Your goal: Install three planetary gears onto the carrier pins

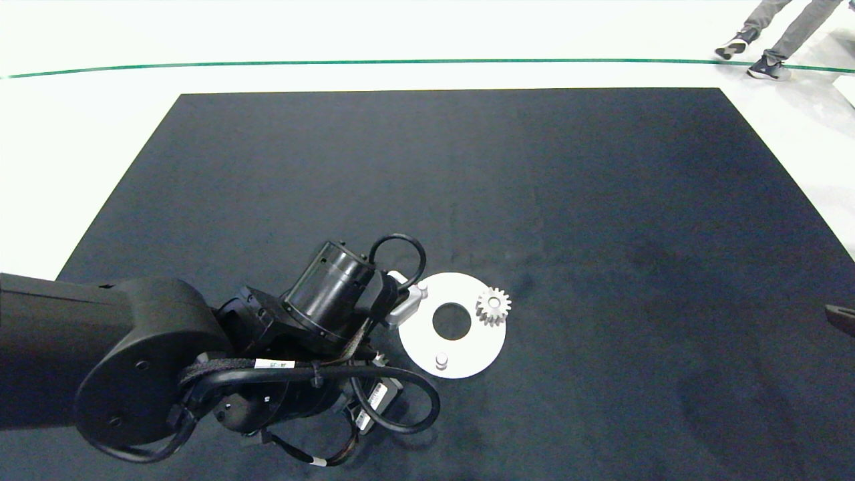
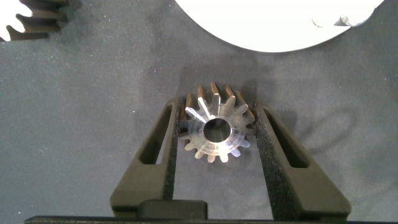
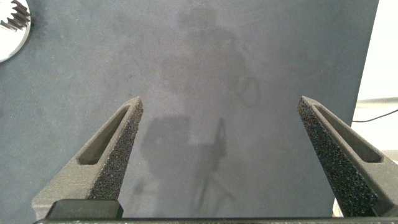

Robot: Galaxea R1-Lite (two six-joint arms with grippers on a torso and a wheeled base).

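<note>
The white disc (image 1: 467,357) lies on the black mat with its carrier pins standing up. One planetary gear (image 1: 494,306) sits on the right-hand pin. The front pin (image 1: 441,361) and the left pin (image 1: 421,288) are bare. My left gripper (image 2: 219,106) is shut on a second planetary gear (image 2: 216,130), just off the disc's edge (image 2: 280,25); in the head view my left wrist hides it. A third gear (image 2: 28,18) lies on the mat, cut off by the picture's edge. My right gripper (image 3: 221,99) is open over bare mat, at the table's right edge (image 1: 840,317).
The black mat (image 1: 601,200) covers the table. My left arm (image 1: 133,354) fills the front-left corner, with looping cables around its wrist. A person's legs and shoes (image 1: 768,63) show on the floor beyond the far right corner.
</note>
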